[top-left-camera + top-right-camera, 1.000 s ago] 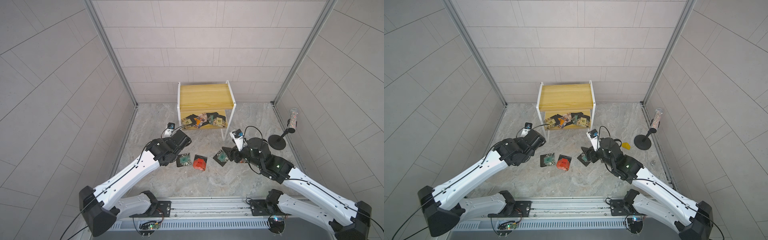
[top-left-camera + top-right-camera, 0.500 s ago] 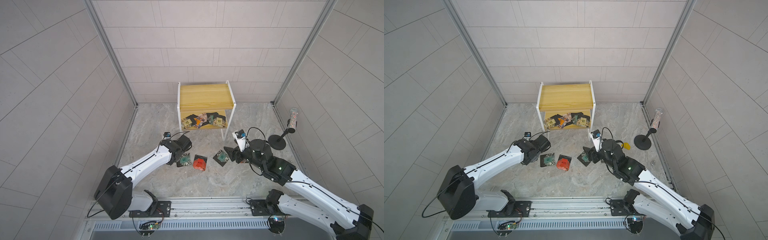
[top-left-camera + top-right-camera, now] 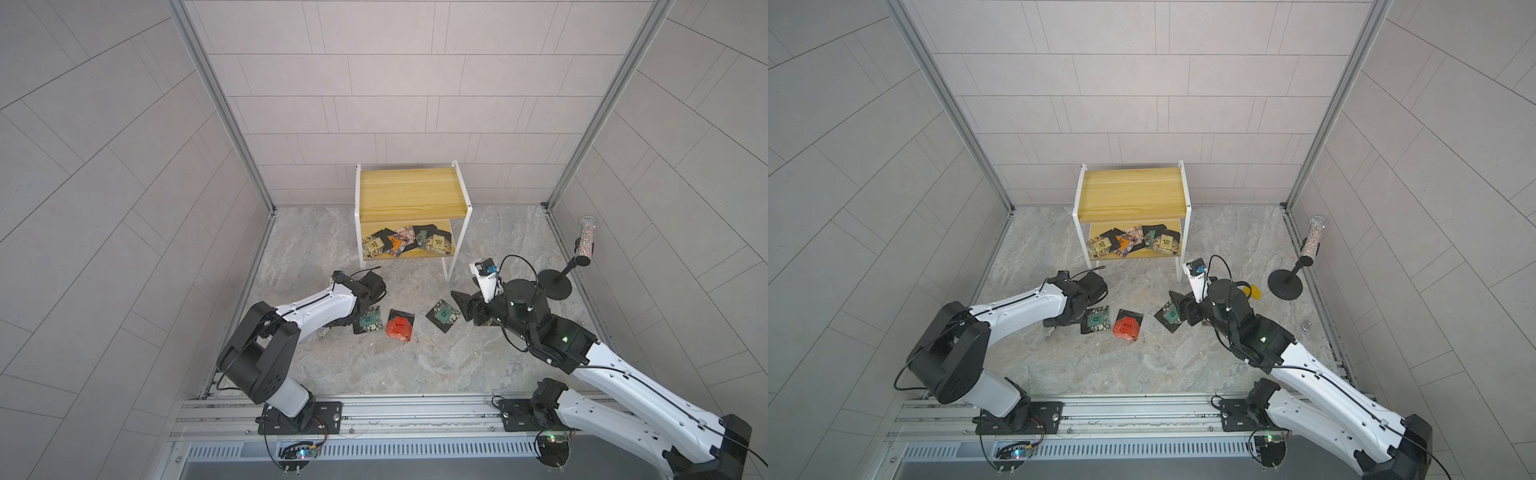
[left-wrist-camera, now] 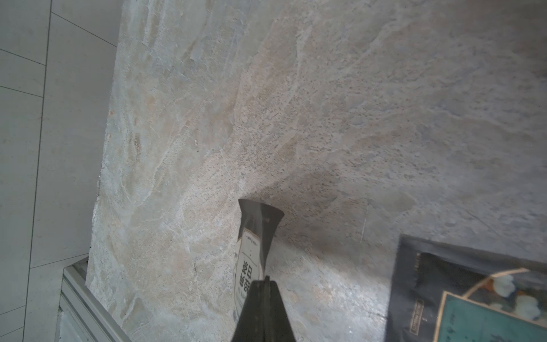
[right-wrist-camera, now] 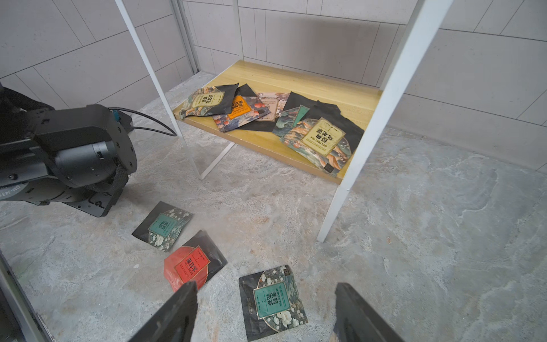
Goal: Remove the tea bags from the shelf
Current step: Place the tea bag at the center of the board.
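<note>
Between the closed left fingers [image 4: 263, 311] a black-edged flat square sachet with a white centre label [image 4: 251, 251] is pinched by one edge, low over the grey marbled desk [image 4: 325, 118]; whether its far edge touches the desk is hard to tell from the wrist view. In both top views the left arm [image 3: 316, 305] hides this grip. Just beside that arm's end a black-edged sachet with a teal label [image 3: 368, 321] lies flat on the desk.

The right fingers [image 5: 177, 311] stand wide apart and hold nothing. They are low over a second teal-labelled sachet [image 5: 272, 299], which the wrist view shows lying flat on the desk between them. A red-faced sachet with a red label [image 5: 192, 263] lies between the two teal ones.

Beyond these three stands the small two-tier shelf of yellowish wooden boards in a thin white metal frame [image 3: 409, 195]. On its lower board lies a loose, overlapping pile of tea bags [image 5: 266, 118] with tan, orange and teal labels, spread along the front. The tan-labelled ones at either end overhang the front edge.

Off to the right arm's [image 3: 561, 340] side a black round-footed stand [image 3: 557, 286] carries a tilted glittery cylinder [image 3: 586, 241]. A small yellow wedge [image 3: 1255, 293] lies on the desk between that stand and the arm.
</note>
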